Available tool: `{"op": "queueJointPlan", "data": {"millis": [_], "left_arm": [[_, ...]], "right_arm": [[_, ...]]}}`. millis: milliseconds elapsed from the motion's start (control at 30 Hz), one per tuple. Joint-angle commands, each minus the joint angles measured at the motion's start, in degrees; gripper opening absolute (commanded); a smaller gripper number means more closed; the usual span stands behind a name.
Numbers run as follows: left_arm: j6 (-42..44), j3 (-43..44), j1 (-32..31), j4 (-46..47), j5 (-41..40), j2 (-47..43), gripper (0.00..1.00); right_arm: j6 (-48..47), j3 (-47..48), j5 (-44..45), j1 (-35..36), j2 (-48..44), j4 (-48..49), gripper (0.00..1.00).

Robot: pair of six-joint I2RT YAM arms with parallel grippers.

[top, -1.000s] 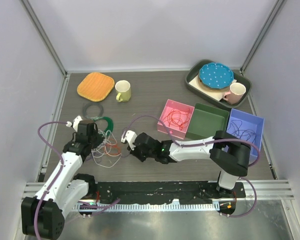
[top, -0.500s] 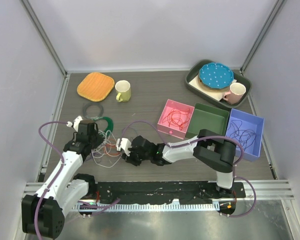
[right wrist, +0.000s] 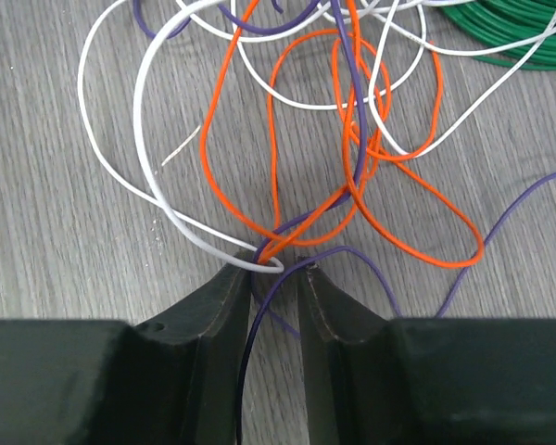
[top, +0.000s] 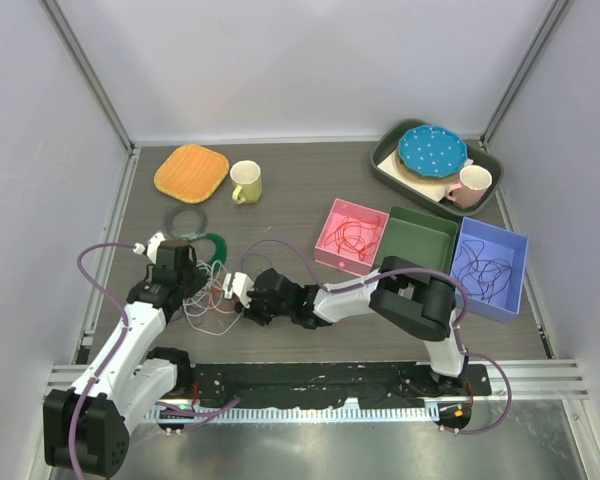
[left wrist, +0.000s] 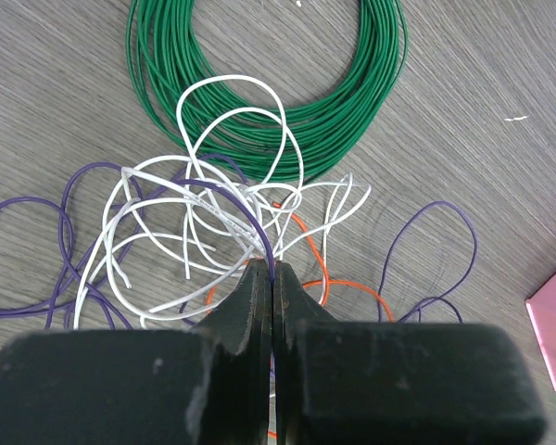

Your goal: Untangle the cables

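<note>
The cables [top: 212,300] lie in a loose tangle of white, orange and purple loops on the grey wood-grain surface [top: 300,190], near the front left, between the two arms. The tangle's far edge overlaps the green wound coil [top: 212,245]. A grey wound ring [top: 187,218] lies just beyond that coil.

The left end effector [left wrist: 271,271] has its fingers pressed together. It pinches the cables at the far left side of the pile, where a purple strand and white strands run into the tips. White loops fan out ahead of it, over the green coil.

The right end effector [right wrist: 273,266] reaches in from the right side of the tangle, low over the surface. Its fingers are narrowly spread, with a clear gap. An orange loop, a white strand and a purple strand cross just at the tips, and a purple strand runs down through the gap. Whether the fingers touch these strands cannot be told.
</note>
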Motion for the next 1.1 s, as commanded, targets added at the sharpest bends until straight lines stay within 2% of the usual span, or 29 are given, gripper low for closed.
{"op": "queueJointPlan", "data": {"millis": [0, 33, 67, 200, 433, 533, 633, 767, 867, 933, 1067], "left_arm": [[-0.2, 0.3, -0.1, 0.2, -0.8, -0.1, 0.00], [-0.2, 0.3, -0.1, 0.2, -1.1, -0.1, 0.00], [-0.2, 0.3, -0.1, 0.0, -1.4, -0.2, 0.00], [-0.4, 1.0, -0.1, -1.9, -3.6, -0.8, 0.00], [-1.0, 1.4, -0.1, -3.2, -7.6, -0.2, 0.00], [-1.3, 1.5, 0.0, -3.2, -8.7, 0.5, 0.00], [-1.4, 1.6, -0.1, -3.0, -9.2, 1.7, 0.00], [-1.5, 2.0, -0.1, -3.3, -10.0, 3.1, 0.00], [-1.7, 1.7, -0.1, -2.8, -10.0, 3.2, 0.00], [-1.7, 1.6, -0.1, -2.6, -9.9, 3.3, 0.00], [-1.7, 1.4, -0.1, -1.8, -9.4, 3.5, 0.00]], "right_arm": [[-2.1, 2.8, 1.1, 0.1, 1.2, 1.0, 0.24], [-1.8, 2.7, 1.0, 0.1, 1.1, 0.4, 0.16], [-1.6, 2.5, 0.9, 0.1, 0.5, -0.3, 0.01], [0.0, -1.8, 4.8, 1.1, -4.4, -2.5, 0.01], [9.2, -14.7, 24.7, 1.7, -15.9, -4.9, 0.01], [14.5, -16.7, 34.7, 1.7, -20.8, -9.9, 0.01], [19.1, -17.8, 38.9, 1.6, -26.9, -13.7, 0.01], [27.4, -19.0, 48.9, -0.3, -36.1, -18.6, 0.01], [30.0, -20.7, 51.8, -3.1, -45.7, -21.0, 0.01], [31.2, -21.6, 49.9, -4.9, -52.3, -21.8, 0.01], [29.7, -20.1, 46.3, -6.9, -59.2, -22.0, 0.01]]}}
